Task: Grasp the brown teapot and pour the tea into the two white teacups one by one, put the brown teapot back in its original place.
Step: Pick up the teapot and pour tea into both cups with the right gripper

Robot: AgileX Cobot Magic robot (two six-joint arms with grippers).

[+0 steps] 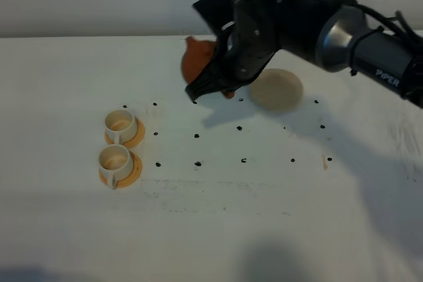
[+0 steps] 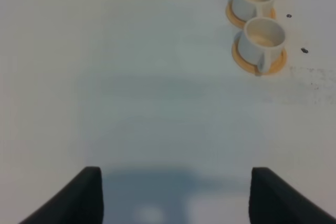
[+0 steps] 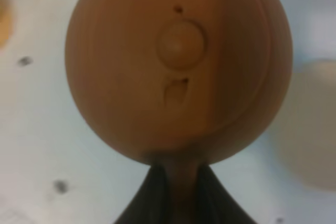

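Brown teapot [image 3: 178,66]: round, smooth, reddish-brown clay; knobbed lid with a small vent hole. Right gripper [image 3: 179,177] clenched on its handle. Position: 9 o'clock of the beige coaster [image 1: 276,89], off it. Left gripper [image 2: 176,174] released, holding nothing.

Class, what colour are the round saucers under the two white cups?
Orange saucers, clearest in left wrist view.

Your right arm [image 1: 344,37] reaches in from the right and angles downward, the right tool [image 3: 180,195] pinched tight on the handle of the brown teapot [image 3: 178,66] — your left tool [image 2: 176,177] hangs with its fingers spread wide apart.
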